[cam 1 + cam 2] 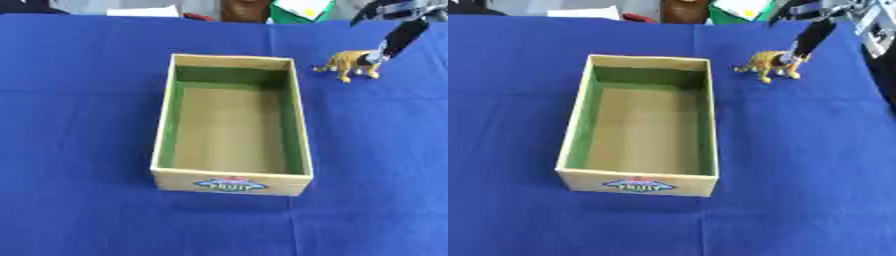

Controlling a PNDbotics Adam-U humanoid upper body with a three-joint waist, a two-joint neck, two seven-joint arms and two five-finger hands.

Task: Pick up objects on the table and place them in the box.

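Observation:
An open cardboard box (164, 115) with green inner walls stands in the middle of the blue cloth, with nothing inside. A small yellow-brown toy animal (348, 65) stands on its legs just right of the box's far right corner. My right hand (402, 32) comes down from the upper right corner. One straight black finger with a silver tip (798, 50) touches the toy's front end. Nothing is curled round the toy. My left hand shows in neither view.
The blue cloth (79, 150) covers the whole table. Beyond its far edge lie a white sheet (144, 11), a brown object (245, 9) and a green-and-white item (302, 10). Silver arm parts (877, 25) hang at the upper right.

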